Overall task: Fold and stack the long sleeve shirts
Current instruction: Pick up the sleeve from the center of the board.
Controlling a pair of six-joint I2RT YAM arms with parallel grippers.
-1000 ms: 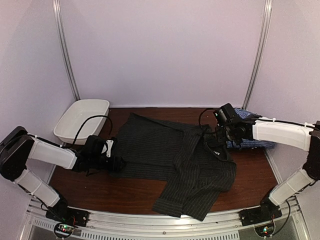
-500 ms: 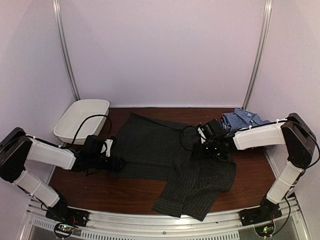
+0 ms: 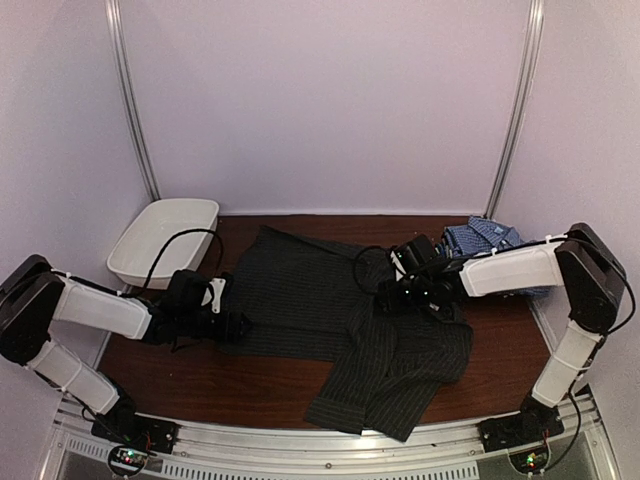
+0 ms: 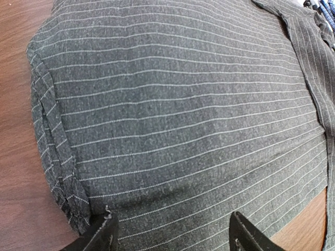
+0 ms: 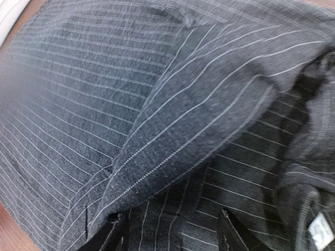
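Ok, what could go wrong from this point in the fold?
The right claw, fingers spread, straddles a raised flap of the black pinstripe shirt; closing may grab several layers and wrinkle the fold. The left claw sits open at the shirt's left edge, so a pull could drag the whole shirt.

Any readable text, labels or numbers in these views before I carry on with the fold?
None can be read.
A small pale tag lies against the black pinstriped shirt at the lower right of the right wrist view. Its print is too blurred to read.
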